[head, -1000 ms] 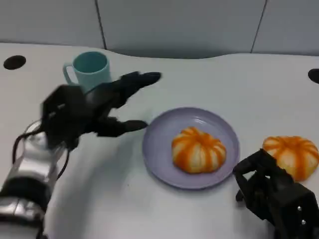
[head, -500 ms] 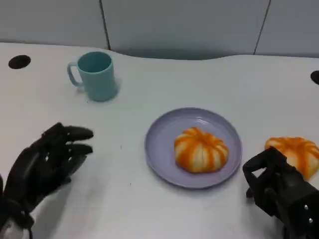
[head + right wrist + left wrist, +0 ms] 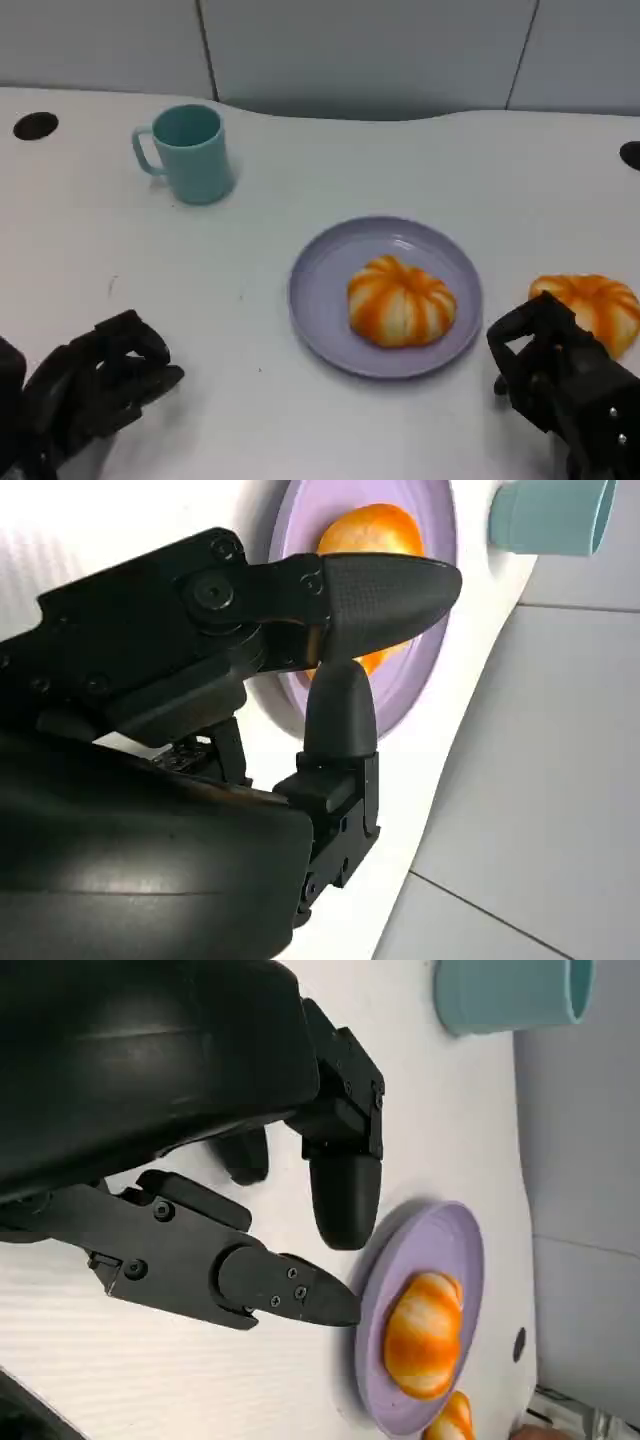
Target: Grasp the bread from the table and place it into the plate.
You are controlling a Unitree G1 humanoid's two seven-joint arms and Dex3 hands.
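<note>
Orange-striped, ribbed round bread [image 3: 401, 301] on smooth lilac plate [image 3: 320, 290].

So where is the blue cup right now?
In the head view the cup stands upright at the table's far left, well beyond the purple plate and apart from it, with neither robot hand near it.

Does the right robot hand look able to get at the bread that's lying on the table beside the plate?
Probably yes. The right robot hand sits just in front of the bread on the table, holding nothing, with nothing between them. The plate lies off to one side.
</note>
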